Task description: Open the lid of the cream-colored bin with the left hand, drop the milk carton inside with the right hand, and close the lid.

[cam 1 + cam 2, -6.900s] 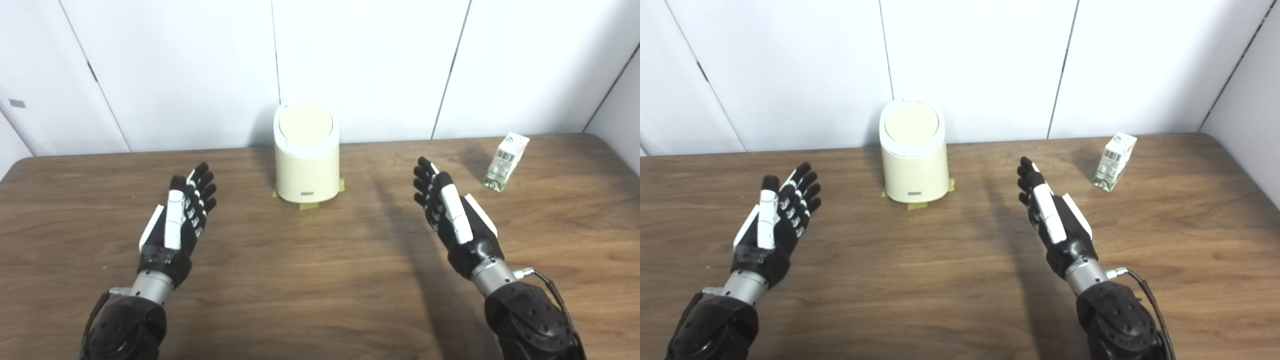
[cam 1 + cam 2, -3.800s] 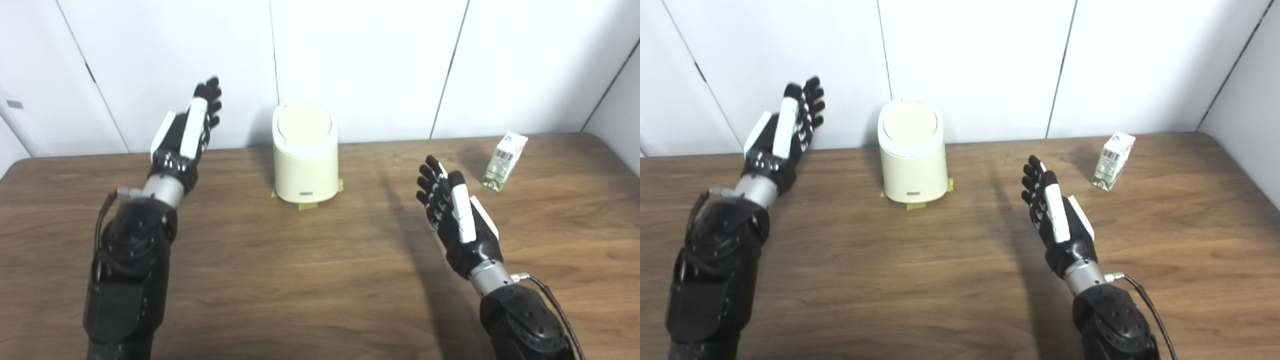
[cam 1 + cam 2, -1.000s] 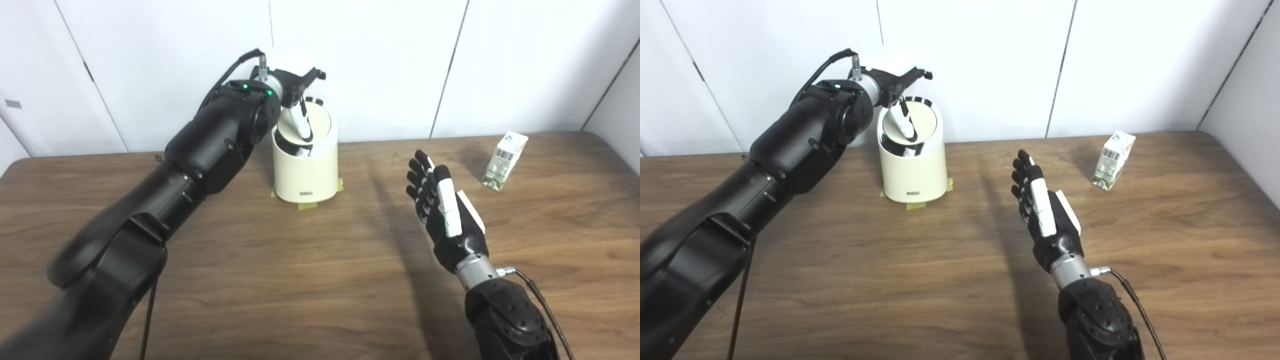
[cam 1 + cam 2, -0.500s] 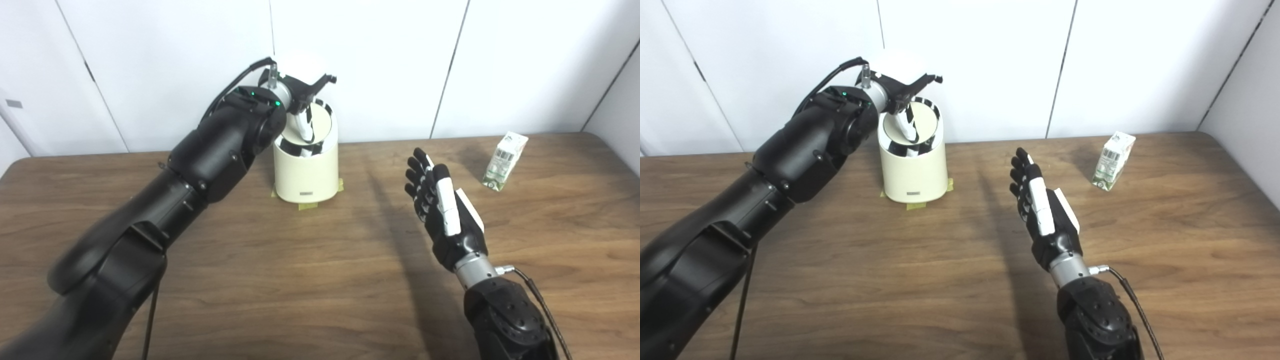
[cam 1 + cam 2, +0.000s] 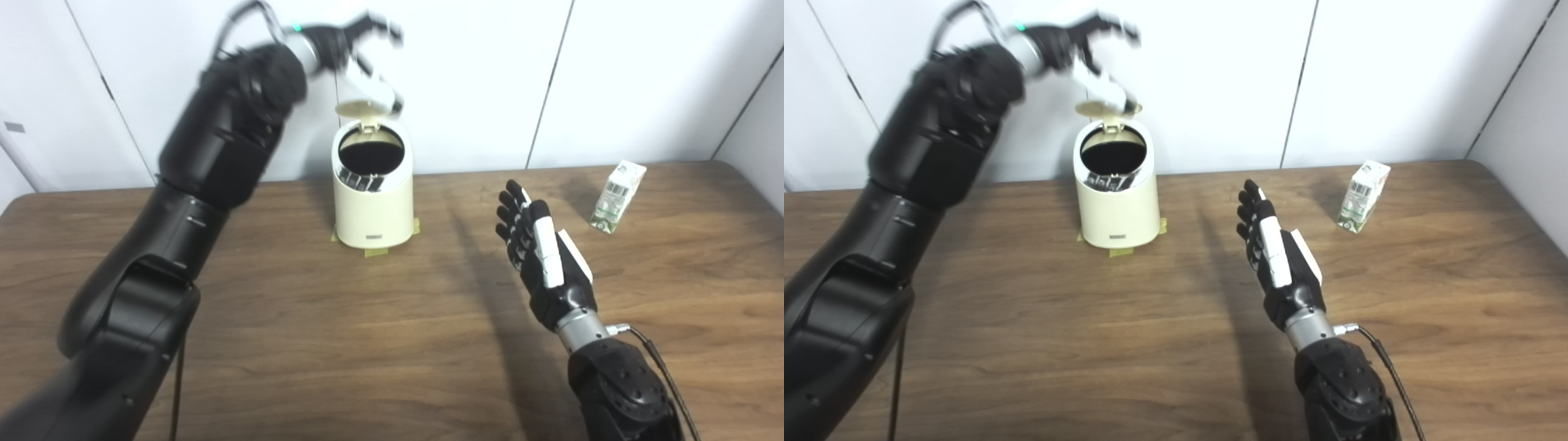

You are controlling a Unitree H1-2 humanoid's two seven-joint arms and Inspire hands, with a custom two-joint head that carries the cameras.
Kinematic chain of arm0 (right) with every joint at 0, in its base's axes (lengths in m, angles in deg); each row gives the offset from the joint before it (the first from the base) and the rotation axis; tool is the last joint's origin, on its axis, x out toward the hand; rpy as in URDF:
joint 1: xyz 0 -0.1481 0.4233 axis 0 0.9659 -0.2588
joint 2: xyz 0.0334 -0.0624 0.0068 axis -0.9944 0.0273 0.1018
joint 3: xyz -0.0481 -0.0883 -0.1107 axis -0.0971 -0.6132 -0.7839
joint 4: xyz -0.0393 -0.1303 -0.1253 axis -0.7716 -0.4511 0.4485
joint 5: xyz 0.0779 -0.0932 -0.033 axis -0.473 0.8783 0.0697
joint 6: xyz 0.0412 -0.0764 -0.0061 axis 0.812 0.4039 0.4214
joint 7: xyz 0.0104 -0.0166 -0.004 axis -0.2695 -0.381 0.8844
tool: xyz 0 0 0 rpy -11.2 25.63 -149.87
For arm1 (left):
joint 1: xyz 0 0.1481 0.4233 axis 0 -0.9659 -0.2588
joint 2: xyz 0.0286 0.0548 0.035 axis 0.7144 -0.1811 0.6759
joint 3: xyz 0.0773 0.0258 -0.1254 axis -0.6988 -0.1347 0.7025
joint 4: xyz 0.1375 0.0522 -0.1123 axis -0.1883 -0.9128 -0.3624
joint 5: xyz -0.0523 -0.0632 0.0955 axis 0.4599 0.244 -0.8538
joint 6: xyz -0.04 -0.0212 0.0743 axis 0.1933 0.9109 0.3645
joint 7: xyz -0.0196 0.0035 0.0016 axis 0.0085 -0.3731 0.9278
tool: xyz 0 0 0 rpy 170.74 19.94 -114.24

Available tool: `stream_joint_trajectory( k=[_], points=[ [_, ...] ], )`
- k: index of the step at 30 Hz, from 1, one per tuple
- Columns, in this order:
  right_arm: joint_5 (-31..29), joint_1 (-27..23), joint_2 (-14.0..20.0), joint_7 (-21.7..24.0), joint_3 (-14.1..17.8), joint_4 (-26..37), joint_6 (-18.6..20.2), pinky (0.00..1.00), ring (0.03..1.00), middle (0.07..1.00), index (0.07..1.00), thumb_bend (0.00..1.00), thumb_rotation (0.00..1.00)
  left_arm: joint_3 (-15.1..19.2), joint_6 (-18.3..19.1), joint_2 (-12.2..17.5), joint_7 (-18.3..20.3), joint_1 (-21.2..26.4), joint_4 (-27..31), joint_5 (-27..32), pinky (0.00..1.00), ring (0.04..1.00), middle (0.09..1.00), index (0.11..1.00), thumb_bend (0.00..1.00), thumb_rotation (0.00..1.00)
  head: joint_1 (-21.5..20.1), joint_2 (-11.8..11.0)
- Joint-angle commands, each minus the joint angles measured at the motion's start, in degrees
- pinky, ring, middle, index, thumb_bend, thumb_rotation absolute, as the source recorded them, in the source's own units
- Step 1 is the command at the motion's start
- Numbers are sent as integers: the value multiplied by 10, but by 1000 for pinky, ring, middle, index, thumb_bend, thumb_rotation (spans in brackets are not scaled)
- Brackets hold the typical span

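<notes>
Bin (image 5: 373,202): cream, on the table (image 5: 392,343) by the wall, mouth dark inside.
Lid (image 5: 360,108): raised at the back, seen edge-on.
Left hand (image 5: 358,43): motion-blurred above the lid, fingers look spread; touching it or not, cannot tell.
Right hand (image 5: 542,257): fingers apart, empty.
Milk carton (image 5: 618,196): far right, upright.

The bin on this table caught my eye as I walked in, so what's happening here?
A humanoid robot is opening the bin for a milk carton. Its left hand, blurred with motion, is at the raised lid of the cream-colored bin, which stands open. The right hand hovers open and empty over the table; the carton stands untouched near the far right edge.
</notes>
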Motion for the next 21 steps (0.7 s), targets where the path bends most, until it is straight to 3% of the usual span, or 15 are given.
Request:
stream_joint_trajectory(
  k=[1, 3, 5, 10, 14, 18, 20, 21],
  points=[
    [1, -23, 1, -2, 0, 19, -7, 982, 999, 998, 1000, 744, 1000, 32, 16, -17, -53, -3, 39, 24, 563, 732, 777, 775, 698, 267, 0, -1],
    [1, -23, 1, -1, 1, 20, -7, 980, 999, 996, 1000, 745, 1000, 54, 19, -28, -78, -23, 63, 45, 538, 698, 745, 765, 631, 281, 1, -2],
    [1, -23, 2, 0, 2, 21, -8, 978, 998, 994, 1000, 747, 1000, 68, 25, -33, -92, -46, 89, 61, 591, 732, 764, 768, 585, 327, 1, -1],
    [2, -21, 8, 2, 4, 18, -13, 978, 995, 992, 1000, 741, 1000, 91, 38, -39, -138, -125, 159, 73, 624, 750, 781, 761, 616, 495, 0, -2],
    [5, -19, 10, 1, 5, 20, -11, 969, 985, 986, 1000, 729, 1000, 106, 54, -38, -153, -194, 206, 83, 718, 811, 823, 806, 584, 669, 2, -2],
    [2, -20, 13, 3, 7, 23, -6, 976, 988, 985, 1000, 695, 1000, 119, 26, -41, -167, -270, 236, 123, 687, 777, 806, 800, 570, 709, 3, -1],
    [2, -20, 14, 2, 7, 23, -5, 972, 985, 982, 1000, 688, 1000, 127, 26, -45, -168, -301, 250, 150, 713, 792, 820, 811, 562, 712, 2, -1],
    [2, -20, 14, 2, 8, 22, -5, 967, 983, 980, 1000, 687, 996, 134, 29, -48, -168, -321, 260, 169, 746, 813, 844, 836, 563, 759, 3, -1]
  ],
)
